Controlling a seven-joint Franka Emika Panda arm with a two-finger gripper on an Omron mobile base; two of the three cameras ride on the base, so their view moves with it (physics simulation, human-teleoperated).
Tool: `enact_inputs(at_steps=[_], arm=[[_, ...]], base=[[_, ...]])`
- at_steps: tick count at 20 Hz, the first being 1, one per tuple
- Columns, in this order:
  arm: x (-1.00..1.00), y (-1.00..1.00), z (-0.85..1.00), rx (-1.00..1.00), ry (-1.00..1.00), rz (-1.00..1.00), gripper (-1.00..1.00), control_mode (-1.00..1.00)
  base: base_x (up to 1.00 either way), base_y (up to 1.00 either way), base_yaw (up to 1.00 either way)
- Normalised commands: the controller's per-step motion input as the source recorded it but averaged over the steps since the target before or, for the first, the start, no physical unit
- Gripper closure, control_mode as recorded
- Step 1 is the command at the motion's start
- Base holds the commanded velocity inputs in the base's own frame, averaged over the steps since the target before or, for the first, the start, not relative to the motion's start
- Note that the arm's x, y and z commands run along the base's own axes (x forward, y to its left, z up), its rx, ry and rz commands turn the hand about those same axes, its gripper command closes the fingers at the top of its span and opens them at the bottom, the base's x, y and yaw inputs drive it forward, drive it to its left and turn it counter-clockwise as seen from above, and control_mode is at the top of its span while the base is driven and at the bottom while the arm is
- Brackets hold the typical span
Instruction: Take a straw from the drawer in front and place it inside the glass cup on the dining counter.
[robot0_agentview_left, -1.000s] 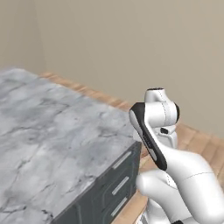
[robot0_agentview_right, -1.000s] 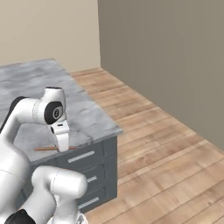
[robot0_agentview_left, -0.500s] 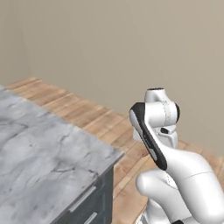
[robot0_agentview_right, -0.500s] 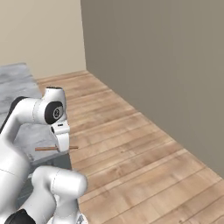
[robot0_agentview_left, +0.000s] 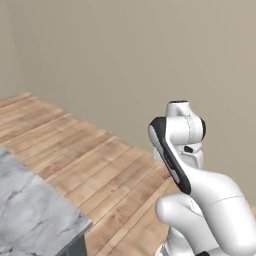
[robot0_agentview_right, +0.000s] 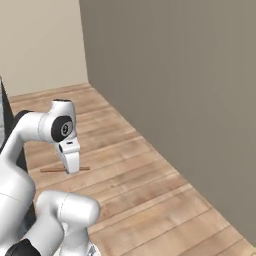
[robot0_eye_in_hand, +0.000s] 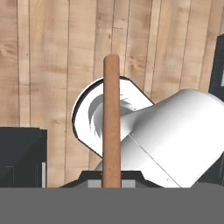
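The gripper is clamped on the straw, and in the right base view that thin brownish-orange stick lies level across the closed jaws, sticking out to either side above the wooden floor. From the hand view the straw runs straight up the middle of the picture, pinched at its lower end between the dark fingertips, so the hold looks centred and square. The job right now, as I read it, is the carry: straw fetched, cup yet to be reached. In the left base view a corner of marble worktop sits at the lower left, with plain wall ahead; whether that slab is the dining counter I cannot tell from this sliver. To do this stretch well, keep the grip firm and the wrist quiet, because a light stick held near one end can pivot in the pads if the arm swings. Hold the straw well above any counter edge while the base travels, since its long overhang is what would snag first. Before the drop, it will want turning from level to near upright, lower tip over the cup's mouth, and only then a release. Letting go while tilted risks it glancing off the rim.
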Motion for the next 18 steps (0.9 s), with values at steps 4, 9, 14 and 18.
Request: enact_inputs(at_steps=[4, 9, 14, 18], arm=[[0.0, 0.0, 0.0, 0.0, 0.0, 0.0, 1.0, 1.0], [0.0, 0.0, 0.0, 0.0, 0.0, 0.0, 1.0, 1.0], [0.0, 0.0, 0.0, 0.0, 0.0, 0.0, 1.0, 1.0], [0.0, 0.0, 0.0, 0.0, 0.0, 0.0, 1.0, 1.0]], base=[[0.86, -1.0, 0.34], [0.86, -0.88, 0.42], [0.98, -0.79, 0.43], [1.0, -0.71, 0.4]])
